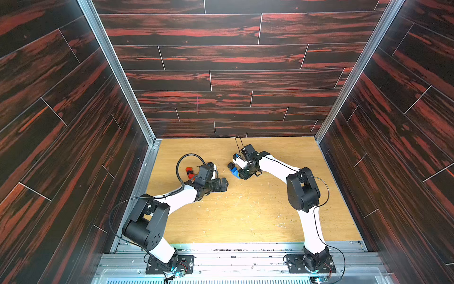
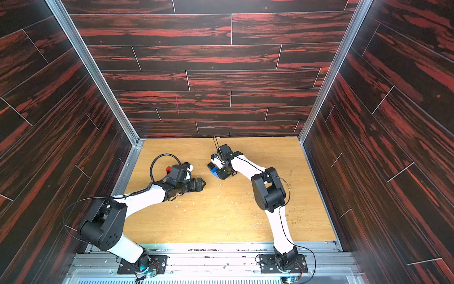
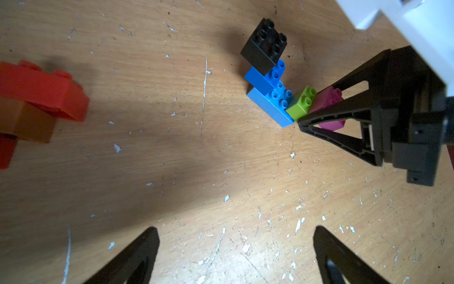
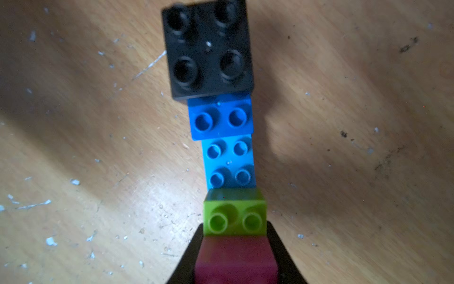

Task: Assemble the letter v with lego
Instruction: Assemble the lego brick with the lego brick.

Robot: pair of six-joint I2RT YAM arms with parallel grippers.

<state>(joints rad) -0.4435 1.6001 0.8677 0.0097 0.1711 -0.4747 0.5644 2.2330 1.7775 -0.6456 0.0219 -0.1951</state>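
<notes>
Nearest, the left arm's black fingers (image 3: 147,243) hang spread apart and empty over the scratched light wooden tabletop (image 1: 245,216), in the lower middle of both top views. Just beyond, to their left in the frame, a red studded plastic brick (image 3: 41,91) sits on an orange-brown brick (image 3: 29,123). Farther back, near mid-frame, the right arm's fingers (image 4: 189,255) are clamped on a pink square brick (image 4: 235,260). It ends a joined row with a green brick (image 4: 234,216), a long light blue brick (image 4: 229,162), a blue brick (image 4: 221,118) and a black square brick (image 4: 207,49).
</notes>
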